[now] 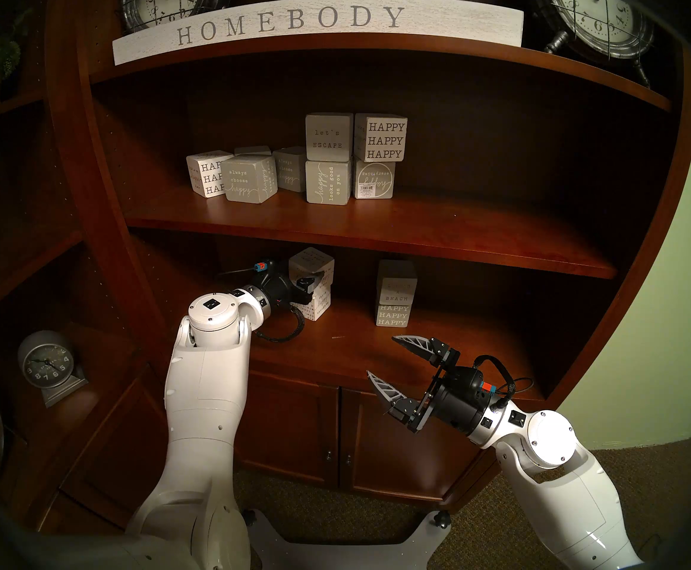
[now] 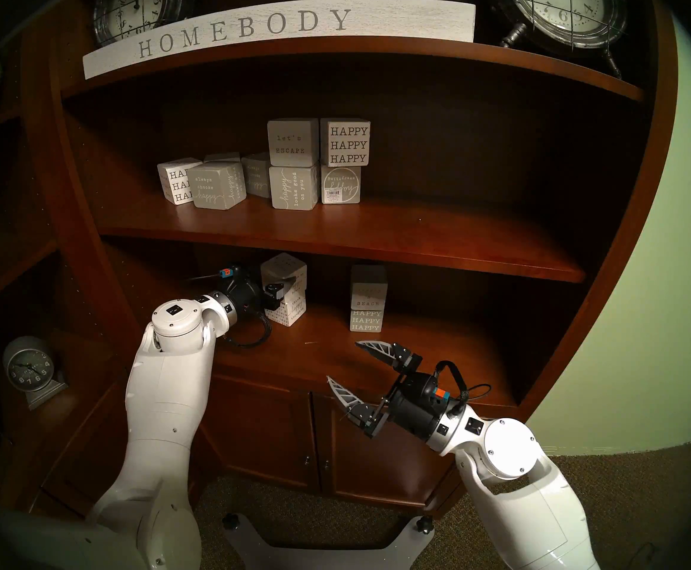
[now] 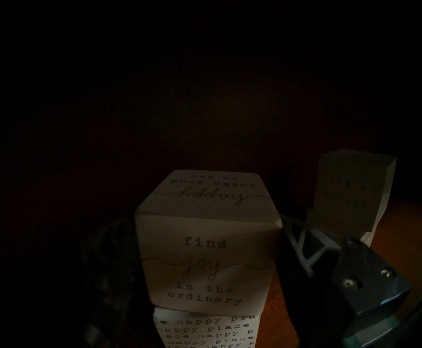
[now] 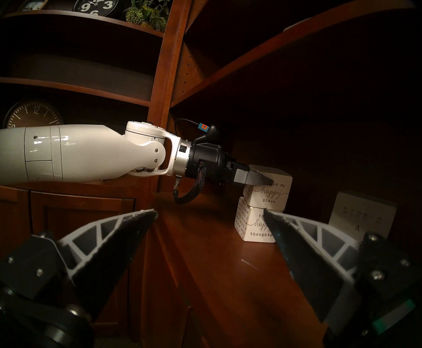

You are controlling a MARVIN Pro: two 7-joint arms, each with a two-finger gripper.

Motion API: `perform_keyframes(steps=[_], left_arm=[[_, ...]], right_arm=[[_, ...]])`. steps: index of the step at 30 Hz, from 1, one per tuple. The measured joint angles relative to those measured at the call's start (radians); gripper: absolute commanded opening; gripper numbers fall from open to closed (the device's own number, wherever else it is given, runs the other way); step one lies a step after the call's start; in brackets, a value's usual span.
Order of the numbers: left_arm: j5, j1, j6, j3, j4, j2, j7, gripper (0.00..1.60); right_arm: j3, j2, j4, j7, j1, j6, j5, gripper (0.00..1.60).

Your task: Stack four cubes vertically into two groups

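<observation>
Left gripper (image 1: 313, 283): my fingers clamp the sides of the upper white cube (image 1: 311, 265).
Upper white cube: rests on the lower white cube (image 1: 317, 306), turned slightly askew, on the lower shelf (image 1: 348, 343).
Grey pair: "LIFE'S A BEACH" cube (image 1: 396, 283) sits on the "HAPPY HAPPY HAPPY" cube (image 1: 393, 314), well right of the white pair.
Right gripper (image 1: 389, 361): my fingers spread wide, empty, near the shelf's front edge.

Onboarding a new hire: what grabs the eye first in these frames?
The left gripper, clamped on the upper white cube, twisted atop the lower white cube, left on the lower shelf. To their right the finished grey stack; before it the right gripper hangs open.
</observation>
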Motion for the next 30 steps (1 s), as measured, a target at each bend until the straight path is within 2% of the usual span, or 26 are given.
perform_keyframes(steps=[9, 11, 14, 16, 24, 30], left_arm=[[-0.003, 0.0, 0.002, -0.001, 0.0, -0.001, -0.005, 0.78], [-0.004, 0.001, 0.003, -0.002, 0.0, -0.001, -0.008, 0.9], [-0.005, 0.002, 0.003, -0.004, -0.001, -0.002, -0.012, 1.35], [-0.006, 0.002, 0.003, -0.007, -0.002, -0.002, -0.014, 1.4], [-0.01, 0.003, 0.003, -0.02, -0.003, -0.003, -0.021, 1.47], [-0.011, 0.003, 0.003, -0.027, -0.003, -0.004, -0.029, 1.44]], right_arm=[[0.0, 0.0, 0.0, 0.0, 0.0, 0.0, 0.0, 1.6], [0.0, 0.0, 0.0, 0.0, 0.0, 0.0, 0.0, 1.6], [0.0, -0.001, 0.0, 0.0, 0.0, 0.0, 0.0, 1.6], [0.0, -0.001, 0.0, 0.0, 0.0, 0.0, 0.0, 1.6], [0.001, -0.001, 0.0, 0.001, 0.0, 0.0, -0.001, 1.6], [0.001, -0.001, 0.0, 0.001, 0.0, 0.0, -0.001, 1.6]])
